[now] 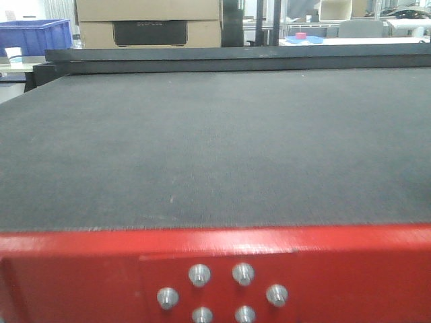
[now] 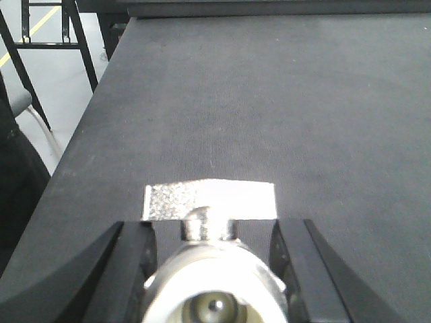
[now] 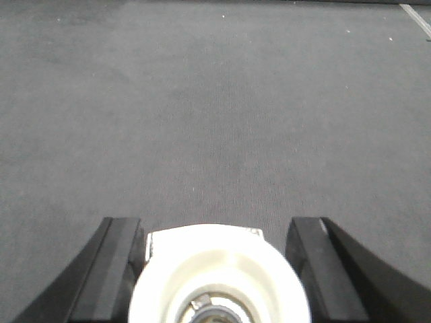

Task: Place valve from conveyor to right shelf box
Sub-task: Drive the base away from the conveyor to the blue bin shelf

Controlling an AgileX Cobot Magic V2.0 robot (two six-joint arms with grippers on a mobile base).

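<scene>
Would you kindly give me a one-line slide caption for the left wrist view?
Metal valve with flat handle sits between the left gripper's jaws, above the dark grey conveyor.

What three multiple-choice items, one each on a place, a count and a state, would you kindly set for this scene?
1. Where is the blue crate? A) beyond the conveyor, far left B) on the conveyor C) atop the cardboard boxes
2. How many bolts show on the red frame? A) three B) six C) nine
3. What is the left tool doing? A) hanging open, empty B) gripping the valve C) out of view
Answers: 1 A, it stands behind the belt's far rail; 2 B, six heads ring the plate; 3 B, the valve body fills the gap between its fingers.
</scene>
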